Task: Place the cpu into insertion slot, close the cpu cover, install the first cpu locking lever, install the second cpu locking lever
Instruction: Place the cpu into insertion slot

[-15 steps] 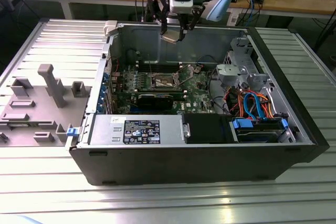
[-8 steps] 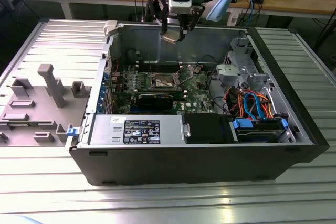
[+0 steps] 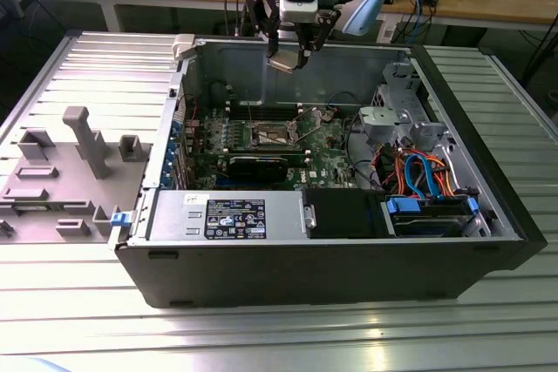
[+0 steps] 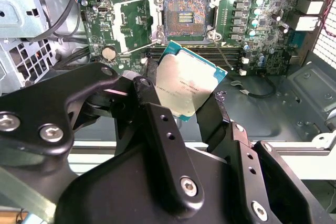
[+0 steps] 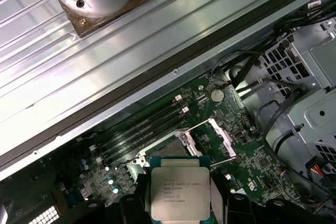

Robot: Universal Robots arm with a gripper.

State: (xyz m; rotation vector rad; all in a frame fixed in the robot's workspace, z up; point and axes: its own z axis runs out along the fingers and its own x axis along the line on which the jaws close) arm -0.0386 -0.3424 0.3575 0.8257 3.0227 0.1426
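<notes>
In the exterior view, an open computer case [image 3: 305,267] lies on its side on a ribbed metal tabletop [image 3: 261,337]. A grey tray with upright holders sits at the exterior view's left. The hand [image 3: 288,56] hangs above the case's far wall, pinching the cpu [image 3: 286,63], which is tilted and well clear of the green circuit board [image 3: 331,158] below. The insertion slot [image 3: 272,134] sits near the middle of that board with nothing in it.

In the second wrist view, the black fingers [image 4: 152,103] grip the cpu on two opposite edges, its pale metal face towards the camera and one corner pointing at the board. The slot lies beyond the chip, its dark centre with gold contacts uncovered. The cpu cover [image 4: 134,22] is swung open and stands just beside the slot. A round coin battery [image 4: 108,52] sits on the board near the cover.

In the first wrist view, the cpu is held square-on between the fingers. The open cover and part of the slot's rim show just past the chip's far edge. A row of long memory slots [image 5: 139,129] runs beside the socket, between it and the case wall.
</notes>
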